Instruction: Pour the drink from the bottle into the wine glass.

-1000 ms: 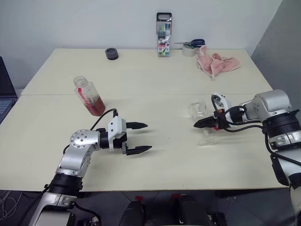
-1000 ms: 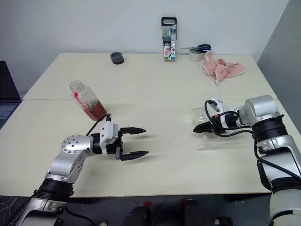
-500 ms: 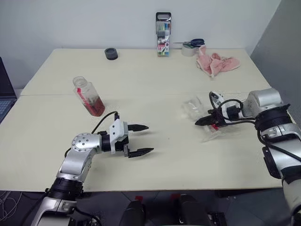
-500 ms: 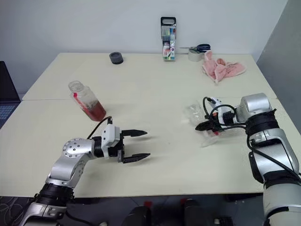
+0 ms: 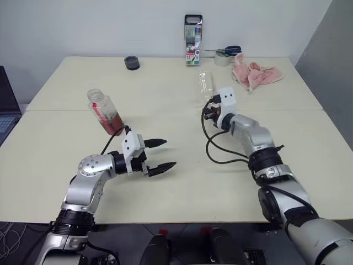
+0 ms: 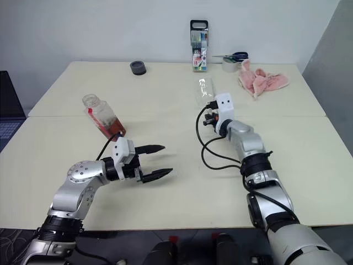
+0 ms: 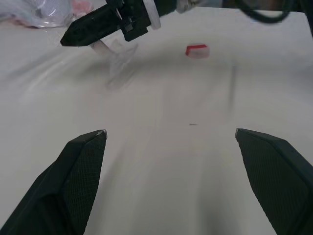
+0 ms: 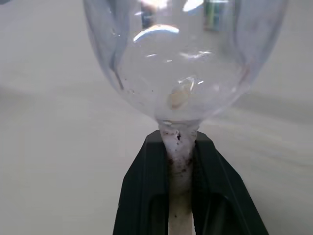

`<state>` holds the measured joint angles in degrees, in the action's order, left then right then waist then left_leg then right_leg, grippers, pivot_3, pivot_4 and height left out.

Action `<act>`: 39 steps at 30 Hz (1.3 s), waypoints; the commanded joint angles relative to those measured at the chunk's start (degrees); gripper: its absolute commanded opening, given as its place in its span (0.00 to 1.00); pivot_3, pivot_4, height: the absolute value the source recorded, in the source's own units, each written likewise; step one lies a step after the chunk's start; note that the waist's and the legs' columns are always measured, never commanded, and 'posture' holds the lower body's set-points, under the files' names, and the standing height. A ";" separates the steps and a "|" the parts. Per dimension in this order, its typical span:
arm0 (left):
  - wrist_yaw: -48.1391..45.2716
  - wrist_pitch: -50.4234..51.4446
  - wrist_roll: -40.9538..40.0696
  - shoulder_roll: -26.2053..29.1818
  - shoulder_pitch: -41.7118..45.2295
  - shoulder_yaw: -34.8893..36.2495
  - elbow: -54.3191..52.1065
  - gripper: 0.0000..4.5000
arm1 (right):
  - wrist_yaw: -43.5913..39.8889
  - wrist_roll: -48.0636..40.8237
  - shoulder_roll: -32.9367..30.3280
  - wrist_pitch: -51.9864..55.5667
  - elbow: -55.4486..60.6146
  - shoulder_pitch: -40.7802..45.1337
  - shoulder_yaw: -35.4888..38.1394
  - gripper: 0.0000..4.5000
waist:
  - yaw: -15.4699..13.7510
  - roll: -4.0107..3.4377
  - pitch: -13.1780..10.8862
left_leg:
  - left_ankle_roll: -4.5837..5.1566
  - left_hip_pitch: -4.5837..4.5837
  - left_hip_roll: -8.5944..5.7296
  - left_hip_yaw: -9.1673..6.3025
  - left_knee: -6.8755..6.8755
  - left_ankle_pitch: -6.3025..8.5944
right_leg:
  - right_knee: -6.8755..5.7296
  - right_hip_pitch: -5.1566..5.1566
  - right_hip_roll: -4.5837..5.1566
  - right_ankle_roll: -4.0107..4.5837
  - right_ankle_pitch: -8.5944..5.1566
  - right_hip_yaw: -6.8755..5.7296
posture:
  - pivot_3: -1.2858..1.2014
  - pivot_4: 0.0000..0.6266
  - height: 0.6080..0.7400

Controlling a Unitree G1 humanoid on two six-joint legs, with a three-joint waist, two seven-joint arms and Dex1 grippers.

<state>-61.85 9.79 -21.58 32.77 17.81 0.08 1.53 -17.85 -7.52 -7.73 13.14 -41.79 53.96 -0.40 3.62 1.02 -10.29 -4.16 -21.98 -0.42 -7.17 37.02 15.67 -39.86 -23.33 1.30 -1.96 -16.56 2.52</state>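
The bottle [image 5: 105, 113] stands uncapped on the left of the table, tilted slightly, with the reddish drink [image 5: 113, 124] in its lower part. My left gripper [image 5: 161, 155] hovers open to the right of it, a short way off, holding nothing. My right gripper [image 5: 211, 114] is shut on the stem [image 8: 180, 161] of the wine glass [image 5: 205, 85], near the table's middle. The empty bowl [image 8: 181, 63] rises above the fingers. In the left wrist view the glass's foot [image 7: 119, 50] hangs just over the table under the right gripper's fingers [image 7: 98, 27].
A white cap with a red band [image 7: 196, 50] lies on the table. Along the back edge stand a marker case [image 5: 192, 48], a black round lid [image 5: 131, 62], scissors on a tape roll [image 5: 225, 55] and a pink cloth [image 5: 253, 74]. A laptop [image 5: 5, 110] sits at far left.
My right gripper closed on the glass's stem, then swung left and away from the near right side to the table's middle, raising the glass upright. The left gripper stayed about where it was.
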 commanded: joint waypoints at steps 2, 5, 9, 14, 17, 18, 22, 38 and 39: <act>0.98 1.29 -1.17 0.31 0.97 1.64 -0.67 1.00 | 2.34 2.29 1.77 -10.19 2.42 -5.13 -0.24 0.05 | 0.26 0.00 0.00 | 0.00 0.02 0.01 0.01 -0.03 0.00 | 0.00 0.00 -0.01 0.00 0.00 0.00 | 0.52 0.24 1.00; 3.00 1.02 -0.65 -0.64 1.16 1.67 -1.79 1.00 | 3.59 1.35 3.54 -4.67 9.59 -13.89 -0.37 0.05 | 0.30 0.01 0.08 | 0.00 0.06 0.06 -0.03 -0.06 0.00 | -0.04 0.02 -0.02 0.01 0.00 0.00 | 0.52 0.24 1.00; 4.99 2.45 -1.03 -1.37 1.45 1.38 -3.36 1.00 | 4.24 1.54 5.40 -0.11 19.61 -23.09 -1.98 0.05 | 0.08 0.03 0.26 | 0.01 0.14 0.04 -0.11 -0.04 0.01 | -0.03 0.14 -0.02 0.01 0.00 -0.03 | 0.52 0.24 1.00; 5.70 3.87 -1.04 -1.43 1.52 0.88 -4.51 1.00 | 4.06 1.62 6.51 5.17 28.32 -30.28 -3.87 0.05 | -0.04 0.02 0.65 | 0.01 0.25 0.08 -0.07 -0.06 0.01 | -0.03 0.17 -0.10 0.02 -0.01 -0.01 | 0.52 0.24 1.00; 5.90 4.77 -1.09 -1.28 1.30 0.83 -5.34 1.00 | 3.10 1.97 6.67 6.20 30.05 -31.63 -5.23 0.05 | -0.07 0.05 0.80 | 0.02 0.27 0.08 -0.11 -0.08 0.01 | -0.03 0.21 -0.12 0.06 -0.04 -0.03 | 0.52 0.24 1.00; 6.08 5.16 -1.07 -1.11 1.07 0.90 -5.87 1.00 | 2.21 2.16 6.66 5.33 29.44 -30.91 -5.82 0.05 | -0.05 0.07 0.82 | 0.02 0.27 0.08 -0.09 -0.08 0.01 | -0.02 0.21 -0.12 0.06 -0.04 -0.01 | 0.52 0.24 1.00; 8.12 8.50 -2.00 0.73 -2.01 3.36 -9.74 1.00 | -0.73 1.85 8.05 -3.04 27.81 -26.19 -6.55 0.05 | 0.64 0.09 0.83 | 0.02 0.33 0.14 -0.01 -0.11 0.02 | -0.01 0.21 -0.15 0.07 -0.05 0.02 | 0.52 0.24 1.00; 13.14 9.05 -2.45 4.34 -9.65 12.13 -13.21 1.00 | -8.08 5.34 11.81 -19.61 5.42 -15.65 -9.89 0.05 | 1.16 0.00 0.76 | 0.02 0.39 0.15 -0.01 -0.17 0.02 | -0.07 0.17 -0.14 0.19 -0.12 0.02 | 0.52 0.24 1.00; 12.85 8.30 -2.69 4.09 -9.46 12.33 -12.84 1.00 | -8.12 5.54 11.72 -20.08 5.05 -15.49 -9.89 0.05 | 1.16 -0.01 0.76 | 0.02 0.40 0.16 -0.02 -0.18 0.02 | -0.08 0.17 -0.15 0.19 -0.12 0.01 | 0.52 0.24 1.00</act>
<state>-48.44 20.24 -23.21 36.79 7.41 10.77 -10.95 -25.07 -2.82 3.51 -6.23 -35.40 37.86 -9.45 4.78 1.02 -9.53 -4.14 -21.59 -0.24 -7.20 36.84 15.68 -39.94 -23.16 1.14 -1.77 -16.68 2.52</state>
